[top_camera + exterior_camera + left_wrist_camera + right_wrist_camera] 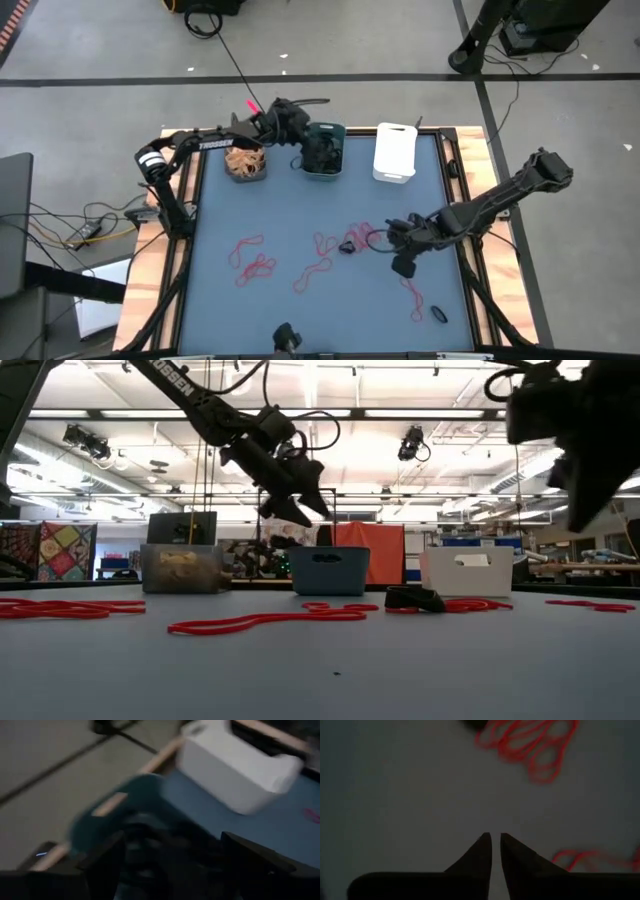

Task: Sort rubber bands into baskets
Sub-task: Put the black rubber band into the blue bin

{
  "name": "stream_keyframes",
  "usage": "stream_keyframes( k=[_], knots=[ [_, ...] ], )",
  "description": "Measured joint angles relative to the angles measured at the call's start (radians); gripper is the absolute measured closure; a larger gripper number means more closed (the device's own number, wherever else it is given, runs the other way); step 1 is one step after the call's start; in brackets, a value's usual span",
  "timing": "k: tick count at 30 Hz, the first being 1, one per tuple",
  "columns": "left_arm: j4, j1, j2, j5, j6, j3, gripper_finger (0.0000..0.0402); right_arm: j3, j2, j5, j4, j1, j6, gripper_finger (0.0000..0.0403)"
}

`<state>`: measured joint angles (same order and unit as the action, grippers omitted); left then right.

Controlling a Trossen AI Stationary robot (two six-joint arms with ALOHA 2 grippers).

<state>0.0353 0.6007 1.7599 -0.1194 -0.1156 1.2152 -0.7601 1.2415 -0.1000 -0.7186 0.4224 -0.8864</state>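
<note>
Red rubber bands [357,237] lay just left of the nearly closed, empty right hand [401,262], while the open left hand [300,125] hung over the teal basket [324,150] at upper centre.

Three baskets counted: dark grey basket [246,163], teal basket [324,151], white basket [395,152]
Two arms, two grippers: left gripper [297,128], right gripper [403,262]
Red rubber bands [254,265] scattered in about six clumps on mat; exact number not countable
Black rubber bands [439,314]: two seen loose on mat
</note>
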Motion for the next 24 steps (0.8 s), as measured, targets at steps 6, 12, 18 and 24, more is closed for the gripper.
stream_keyframes(
  k=[6,12,18,24],
  knots=[
    [0.019,-0.079,-0.002,-0.021,0.034,-0.027,0.0077,0.000,0.019,0.075,-0.048,0.095,-0.187,0.0307],
    [0.165,-0.133,-0.045,0.115,0.091,-0.028,0.0088,0.000,0.036,0.072,-0.148,0.197,-0.319,0.0279],
    [0.455,-0.145,-0.157,0.238,0.181,-0.026,0.0111,0.001,0.037,0.036,-0.166,0.243,-0.353,0.0280],
    [0.547,-0.152,-0.154,0.233,0.242,-0.034,0.0122,0.001,0.037,-0.025,-0.166,0.250,-0.352,0.0286]
  ],
)
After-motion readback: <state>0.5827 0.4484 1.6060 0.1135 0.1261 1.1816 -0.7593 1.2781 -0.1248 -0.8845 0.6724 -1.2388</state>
